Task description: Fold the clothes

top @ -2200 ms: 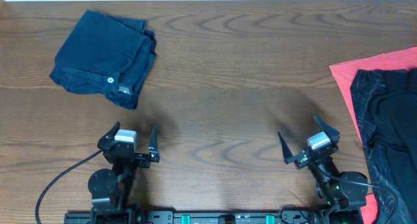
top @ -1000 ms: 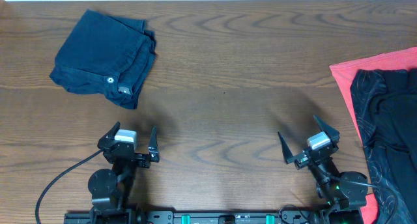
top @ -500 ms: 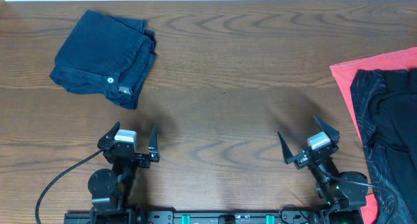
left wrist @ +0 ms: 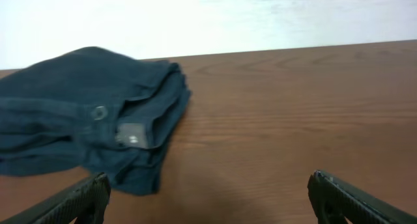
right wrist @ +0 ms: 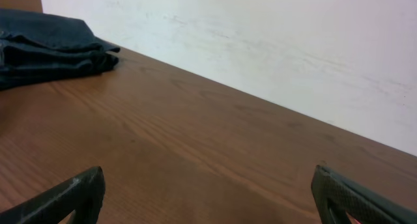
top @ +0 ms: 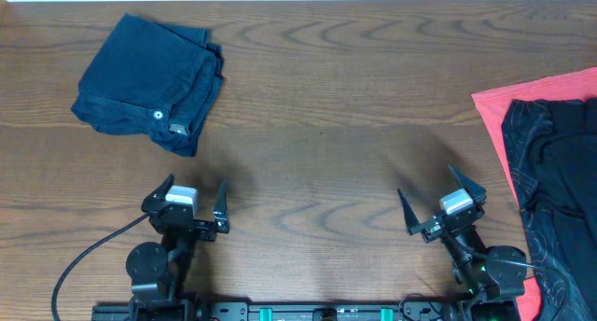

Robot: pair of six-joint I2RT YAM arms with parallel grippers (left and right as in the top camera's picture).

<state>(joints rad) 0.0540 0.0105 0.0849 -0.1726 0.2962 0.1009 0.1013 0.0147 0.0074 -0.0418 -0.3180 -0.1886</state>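
A folded dark blue garment point(top: 147, 74) lies at the table's far left; the left wrist view has this dark blue garment point(left wrist: 85, 113) ahead and to the left, and the right wrist view catches the same garment point(right wrist: 45, 45) far off. A crumpled black garment point(top: 560, 190) rests on a red garment point(top: 522, 102) at the right edge. Near the front edge my left gripper point(top: 193, 195) stands open, empty, short of the blue garment. My right gripper point(top: 438, 190) is open too, with bare wood between its fingers, left of the black and red pile.
The brown wooden table point(top: 326, 125) runs between the two heaps. A black cable point(top: 79, 265) loops from the left arm's base at the front left. A white wall point(right wrist: 260, 42) stands behind the table's far edge.
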